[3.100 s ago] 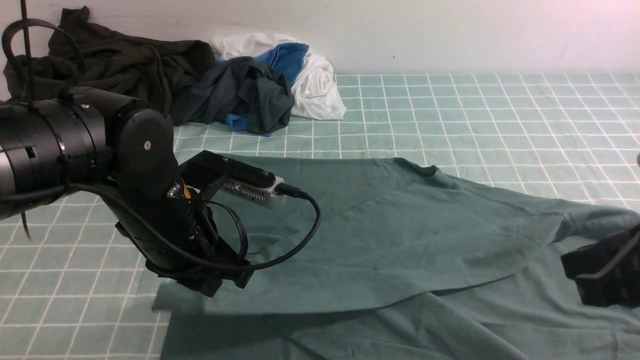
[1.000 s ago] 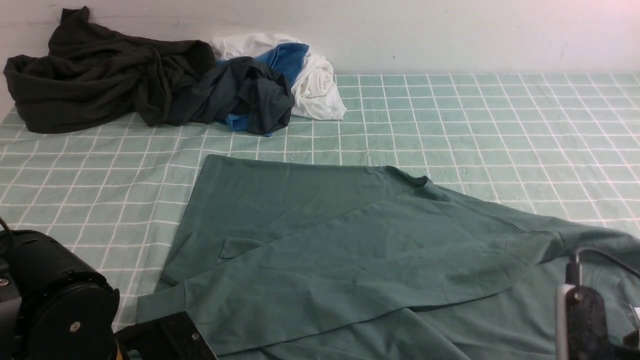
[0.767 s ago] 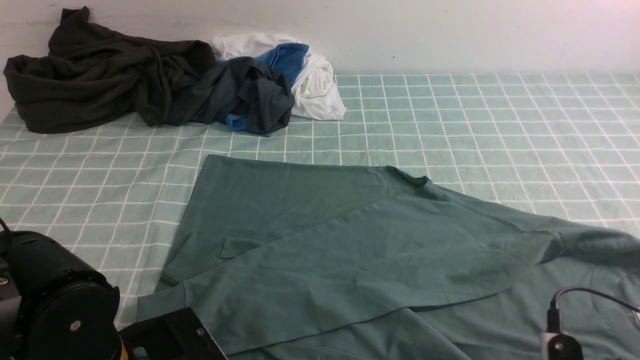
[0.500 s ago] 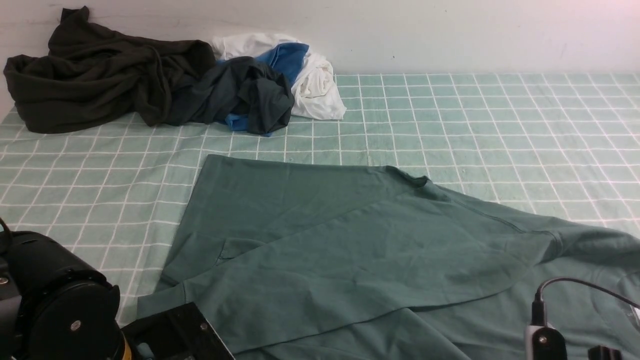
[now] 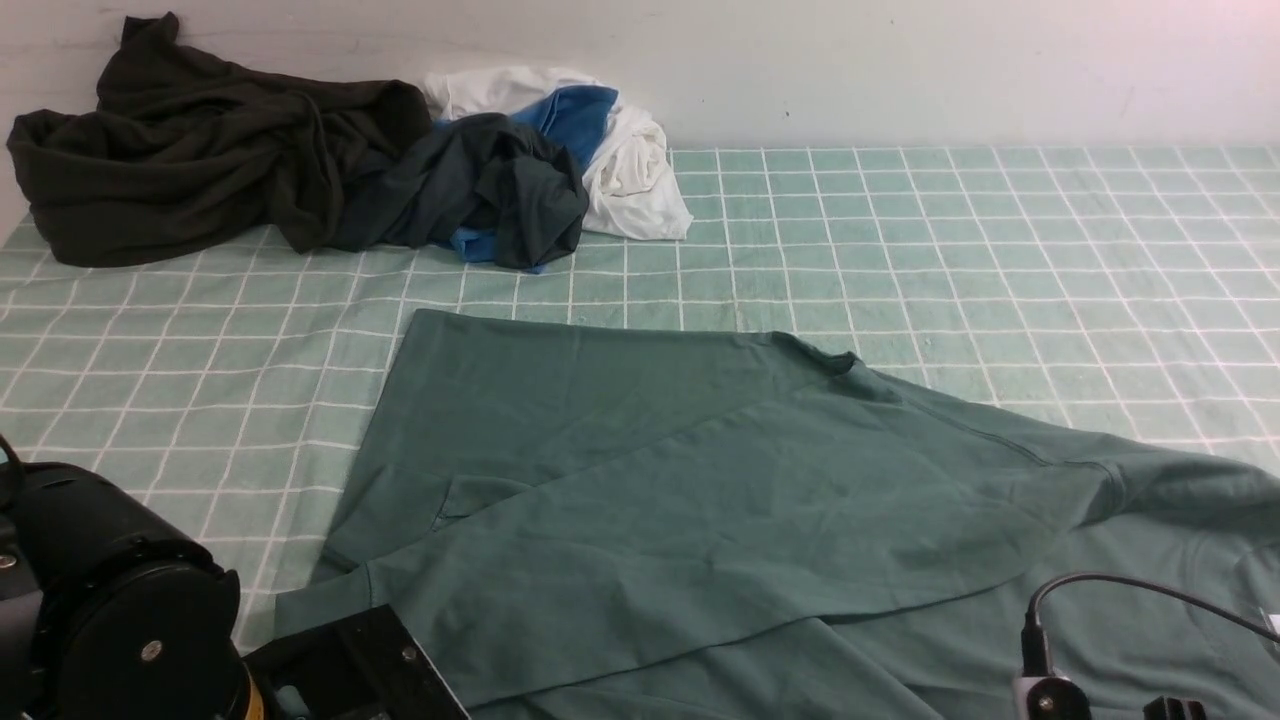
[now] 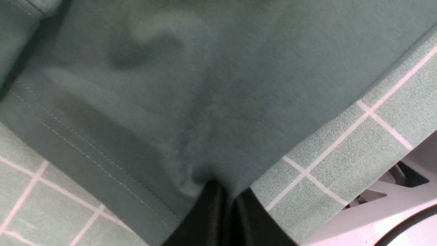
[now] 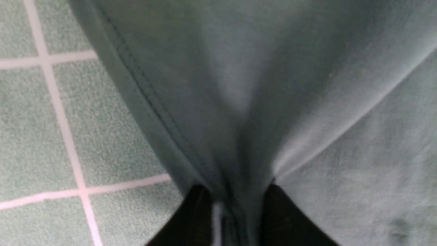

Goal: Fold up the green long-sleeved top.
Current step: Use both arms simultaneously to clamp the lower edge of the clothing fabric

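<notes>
Right gripper: black fingertips nearly together, soft teal-green fabric bunched between them. If only the upper layer is caught, the hem may peel apart on lift. Left gripper: tips closed on a pinch at the hem corner; shallow bite could slip under pull. Uneven lift from the two would skew the fold. The plain teal-green long-sleeved knit top lies across the near half of the table, sleeves laid over the body; these could drag or crease. White-checked green cloth beyond might ruck if snagged.
</notes>
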Available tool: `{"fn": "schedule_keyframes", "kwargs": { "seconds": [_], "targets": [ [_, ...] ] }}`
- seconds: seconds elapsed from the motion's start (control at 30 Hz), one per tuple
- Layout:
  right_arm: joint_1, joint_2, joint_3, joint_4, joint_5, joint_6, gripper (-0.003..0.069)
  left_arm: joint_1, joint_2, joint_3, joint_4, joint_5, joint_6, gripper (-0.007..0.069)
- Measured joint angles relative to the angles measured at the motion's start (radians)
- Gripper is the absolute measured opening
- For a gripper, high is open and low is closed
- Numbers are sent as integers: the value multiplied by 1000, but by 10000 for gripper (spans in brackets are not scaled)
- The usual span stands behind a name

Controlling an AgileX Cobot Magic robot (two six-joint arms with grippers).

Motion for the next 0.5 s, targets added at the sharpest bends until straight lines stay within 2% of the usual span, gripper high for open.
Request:
{"fn": "schedule_keyframes", "kwargs": {
  "seconds": [0.07, 0.13, 0.27, 0.5],
  "targets": [
    [0, 0, 0, 0, 1, 0, 64, 0, 0, 0, -7, -4, 0, 6],
    [0, 0, -1, 0, 1, 0, 24, 0, 0, 0, -11, -12, 0, 6],
    [0, -1, -25, 0, 34, 0, 15, 0, 0, 0, -16, -23, 1, 6],
    [0, -24, -266, -75, 284, 71, 14, 10, 0, -82, 13, 47, 1, 6]
  ]
}}
